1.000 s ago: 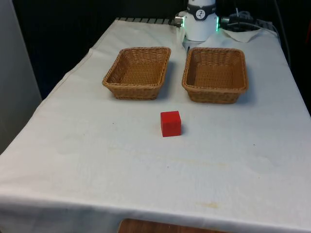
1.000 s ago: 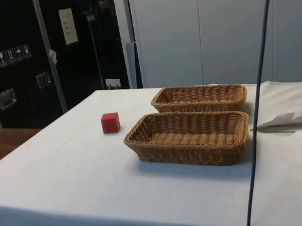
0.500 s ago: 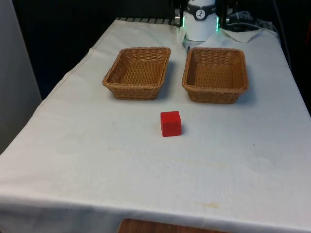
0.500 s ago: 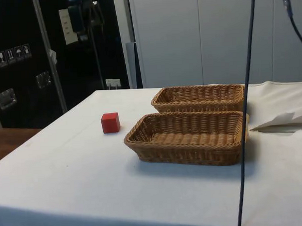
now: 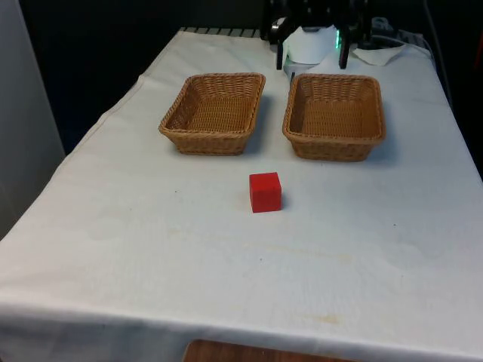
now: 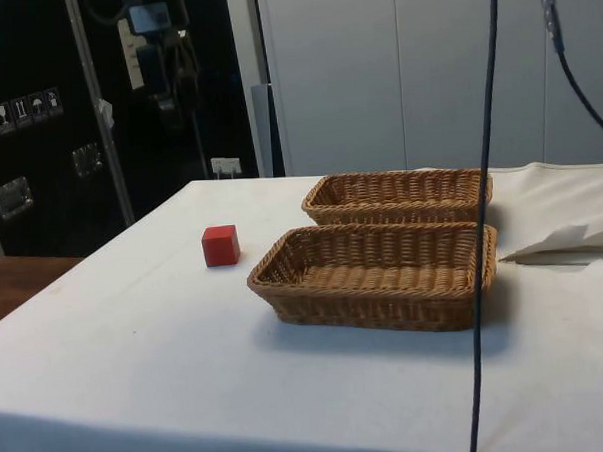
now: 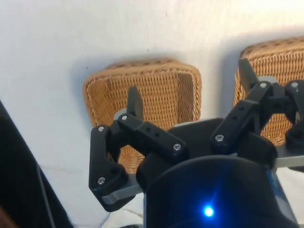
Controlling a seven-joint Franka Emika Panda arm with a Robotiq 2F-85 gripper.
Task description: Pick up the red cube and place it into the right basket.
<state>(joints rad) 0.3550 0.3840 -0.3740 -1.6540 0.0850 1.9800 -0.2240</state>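
**Gripper spread wide above the baskets, cube untouched on the cloth**

Gripper (image 7: pixel 187 92) fingers stand wide apart with nothing between them, hanging high over the far end of the table. In the front view its upper body is cut off by the frame's top edge, so just the two black fingers (image 5: pixel 280 54) show, either side of the robot's white base. In the side view a dark shape high at the far left may be the gripper, but it blends into the black cabinets and is hard to make out.

Half a second ago the front view had only the black fingertips over the far edge; they have come further down into sight since. Cube and baskets have not moved.

Below the fingers lie two rectangular baskets of woven tan wicker with sloping walls, both empty. The right basket (image 5: pixel 334 140) sits on the front view's right, the left basket (image 5: pixel 212 140) just beside it with a narrow gap between. The red cube (image 5: pixel 265 191), smooth and sharp-edged, rests on the white cloth (image 5: pixel 136 249) nearer the camera, apart from both baskets and roughly in line with the gap. The cloth is faintly stained and creased.
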